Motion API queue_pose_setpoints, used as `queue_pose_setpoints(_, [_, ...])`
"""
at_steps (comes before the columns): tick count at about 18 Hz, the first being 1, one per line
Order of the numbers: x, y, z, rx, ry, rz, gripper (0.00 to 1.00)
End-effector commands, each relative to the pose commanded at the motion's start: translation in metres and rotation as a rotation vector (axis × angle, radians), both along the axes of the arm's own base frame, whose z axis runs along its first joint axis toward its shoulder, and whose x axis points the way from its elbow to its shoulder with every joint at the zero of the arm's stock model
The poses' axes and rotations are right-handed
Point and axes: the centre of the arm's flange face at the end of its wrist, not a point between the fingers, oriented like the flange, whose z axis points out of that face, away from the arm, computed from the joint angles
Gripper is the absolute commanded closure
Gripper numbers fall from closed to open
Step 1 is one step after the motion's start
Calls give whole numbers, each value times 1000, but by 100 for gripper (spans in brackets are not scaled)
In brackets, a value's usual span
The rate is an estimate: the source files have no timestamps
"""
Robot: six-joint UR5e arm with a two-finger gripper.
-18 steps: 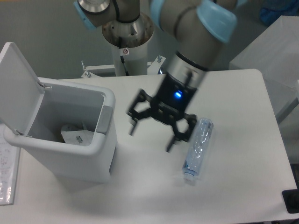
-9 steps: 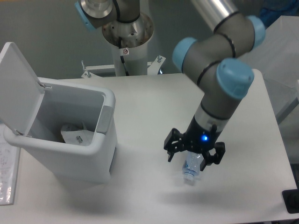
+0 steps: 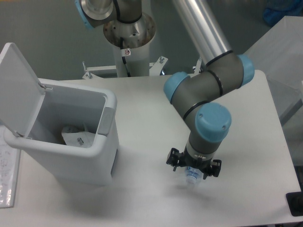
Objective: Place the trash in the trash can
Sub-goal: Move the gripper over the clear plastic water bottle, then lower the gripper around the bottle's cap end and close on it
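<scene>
The trash can [image 3: 102, 156] is a white bin at the table's left, with its lid [image 3: 16, 90] swung open and a grey tab [image 3: 107, 120] on its right wall. A crumpled clear wrapper [image 3: 75, 137] lies inside it. My gripper [image 3: 193, 166] points straight down at the table's front centre-right, directly over the crushed clear bottle. Only the bottle's cap end [image 3: 191, 178] shows below the wrist; the rest is hidden by the arm. The jaws stand spread to either side of the bottle and look open.
The arm's base column [image 3: 129, 33] stands behind the table. A printed sheet [image 3: 7, 175] lies at the left edge beside the bin. A dark object [image 3: 296, 203] sits at the front right corner. A grey surface [image 3: 279, 52] stands to the right.
The gripper swung from beside the bin to the right and dropped down over the bottle, which it now covers almost fully. The bottle, bin and wrapper stayed put.
</scene>
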Motion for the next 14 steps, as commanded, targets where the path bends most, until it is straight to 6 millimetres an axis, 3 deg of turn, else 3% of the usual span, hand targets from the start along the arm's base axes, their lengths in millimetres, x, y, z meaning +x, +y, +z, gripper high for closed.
queue_pose_setpoints(3, [0,10,-22,-41,27,-13,0])
queue_pose_setpoints(14, [16,26,-56,-174,81,-58,15])
